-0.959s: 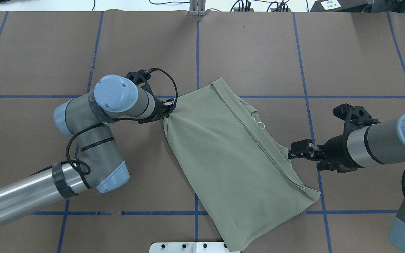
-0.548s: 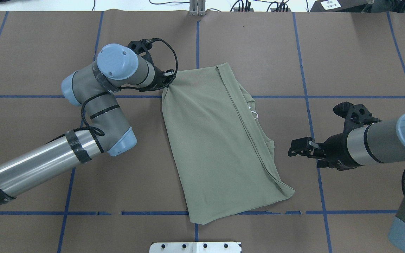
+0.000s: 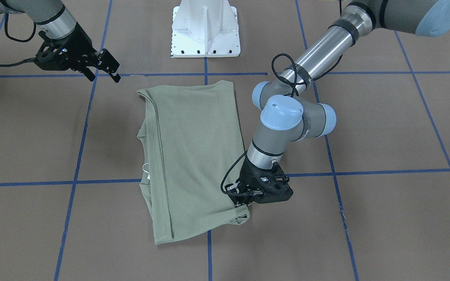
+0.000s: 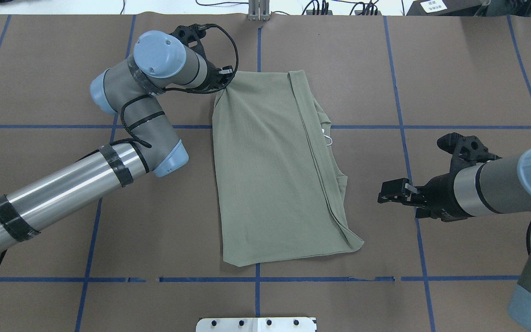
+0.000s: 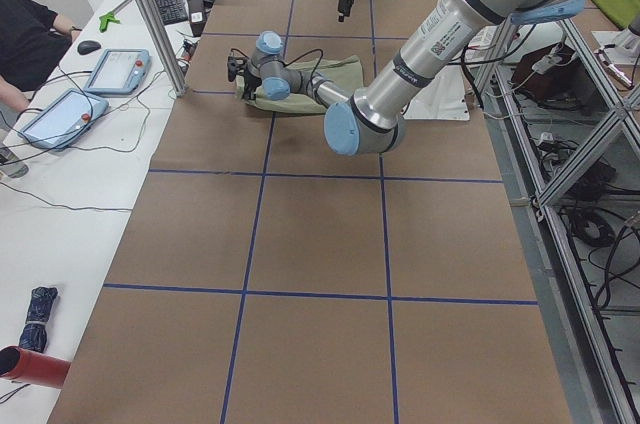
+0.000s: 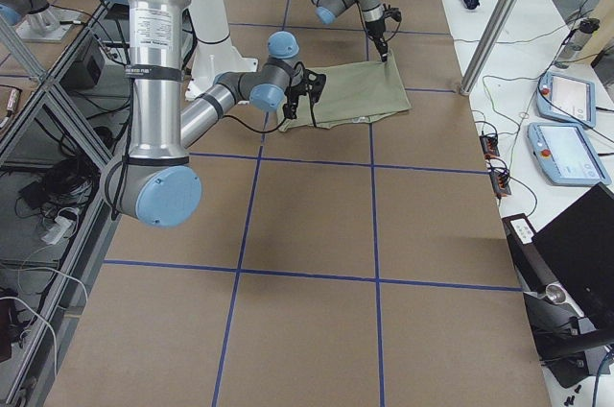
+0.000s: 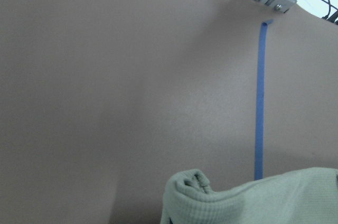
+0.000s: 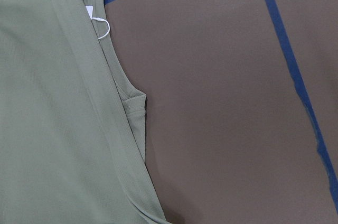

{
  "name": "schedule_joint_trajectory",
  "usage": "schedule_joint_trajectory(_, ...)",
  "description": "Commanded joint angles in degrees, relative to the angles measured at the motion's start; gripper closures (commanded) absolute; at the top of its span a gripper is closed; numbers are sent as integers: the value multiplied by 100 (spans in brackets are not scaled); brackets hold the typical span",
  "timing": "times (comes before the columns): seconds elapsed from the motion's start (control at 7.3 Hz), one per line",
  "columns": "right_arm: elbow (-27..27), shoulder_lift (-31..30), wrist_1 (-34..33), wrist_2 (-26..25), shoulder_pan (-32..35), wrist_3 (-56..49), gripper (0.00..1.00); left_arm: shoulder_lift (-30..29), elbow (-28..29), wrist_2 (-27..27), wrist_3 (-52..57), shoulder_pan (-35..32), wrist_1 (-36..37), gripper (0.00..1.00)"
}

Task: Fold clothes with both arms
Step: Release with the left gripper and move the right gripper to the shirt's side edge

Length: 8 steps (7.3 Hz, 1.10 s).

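Observation:
The sage-green shirt [image 4: 270,170] lies folded lengthwise on the brown table, also in the front view [image 3: 193,156]. Its collar and white hang tag [image 4: 327,138] stick out at the right edge. My left gripper [image 4: 225,78] is shut on the shirt's far-left corner, which is lifted slightly; the bunched corner shows in the left wrist view [image 7: 195,187]. My right gripper [image 4: 382,193] is open and empty, hovering a short way right of the shirt's right edge. It also shows in the front view [image 3: 109,70]. The right wrist view shows the shirt's edge [image 8: 53,102] and the tag string [image 8: 100,26].
The white pedestal base [image 4: 256,324] sits at the near edge, just below the shirt. An aluminium post [image 4: 258,11] stands at the far edge. Blue tape lines [image 4: 404,127] grid the table. An operators' bench with tablets [image 5: 115,69] runs along the far side.
My left gripper has dragged the shirt corner towards the far edge, pulling the shirt straight and fully onto the table. My right gripper has stayed put.

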Motion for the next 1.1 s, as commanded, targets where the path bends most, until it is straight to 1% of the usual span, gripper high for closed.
schedule_joint_trajectory(0.0, -76, 159, -24, -98, -6, 2, 0, -145, 404, 162, 113, -11, -443, 1)
schedule_joint_trajectory(0.14, -120, 212, -51, -359, -32, -7, 0, -136, 404, 240, 244, -28, -443, 0)
schedule_joint_trajectory(0.27, -216, 326, -68, -535, -102, -33, 0, -136, 395, 189, 402, -150, -426, 0)
schedule_joint_trajectory(0.41, -495, 632, -86, -581, -103, -86, 0, 38, 221, -116, 630, -247, -330, 0)
schedule_joint_trajectory(0.55, -724, 826, -243, -616, -164, -173, 0, 440, -398, -450, 641, -292, -120, 0)
schedule_joint_trajectory(0.68, -788, 1176, -810, -625, -234, -679, 0, 784, -1136, -592, 667, -310, 552, 0)
schedule_joint_trajectory(0.82, -901, 1710, -1590, -669, -295, -1275, 0, 961, -1717, -602, 676, -310, 1324, 0)
schedule_joint_trajectory(0.96, -1259, 2281, -2042, -669, -348, -1534, 0, 1259, -2271, -611, 798, -310, 1706, 0)
